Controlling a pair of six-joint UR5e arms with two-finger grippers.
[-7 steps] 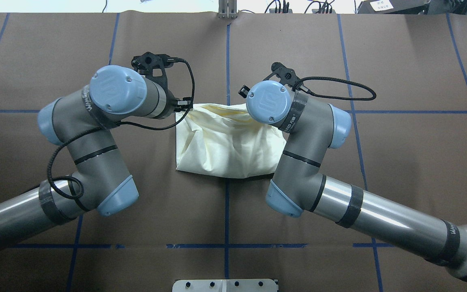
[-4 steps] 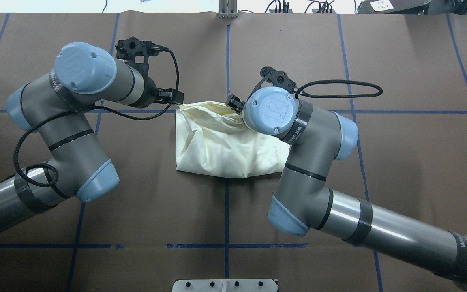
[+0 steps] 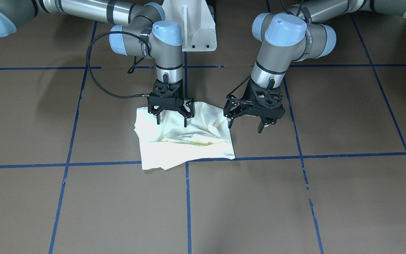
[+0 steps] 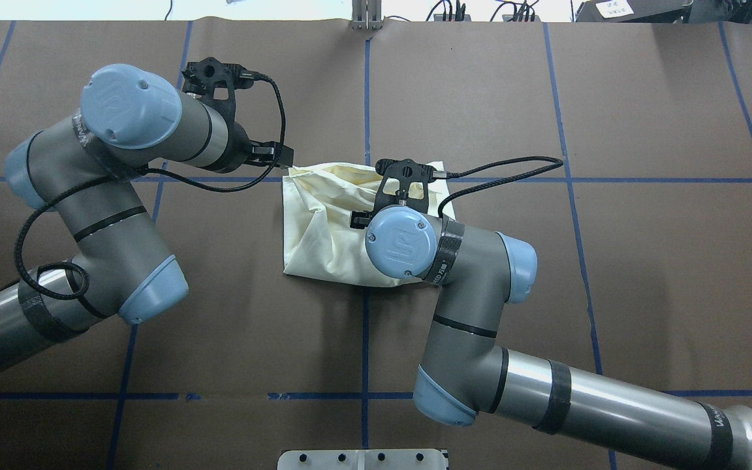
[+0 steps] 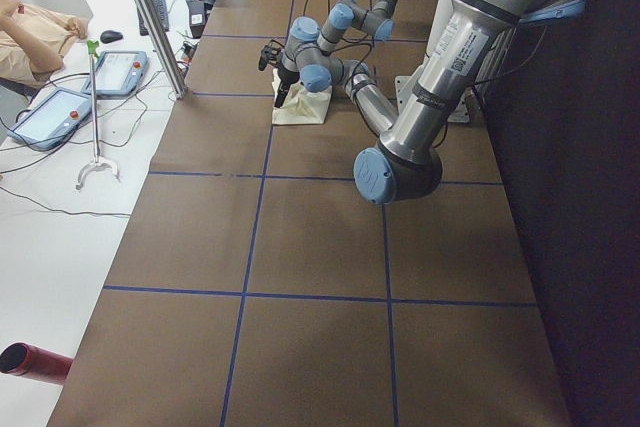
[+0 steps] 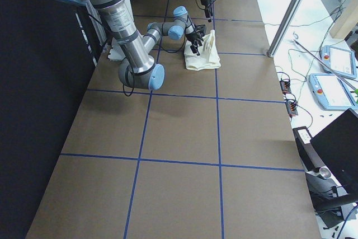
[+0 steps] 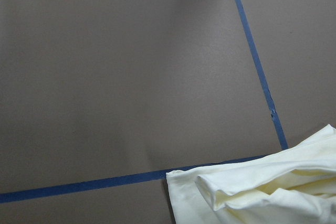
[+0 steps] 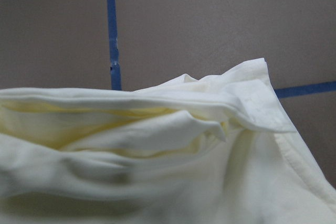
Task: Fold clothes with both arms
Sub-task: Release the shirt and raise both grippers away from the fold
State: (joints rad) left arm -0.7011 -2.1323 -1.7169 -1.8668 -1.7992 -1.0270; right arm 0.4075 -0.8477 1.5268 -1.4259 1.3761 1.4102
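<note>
Loosely folded T-shirt, long axis left-to-right; left hand, right hand both spread.

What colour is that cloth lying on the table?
Plain cream, off-white shirt; no print showing. Clearest in the front-facing view.

Four fixed cameras ring the T-shirt; both wrist cameras see it close.
</note>
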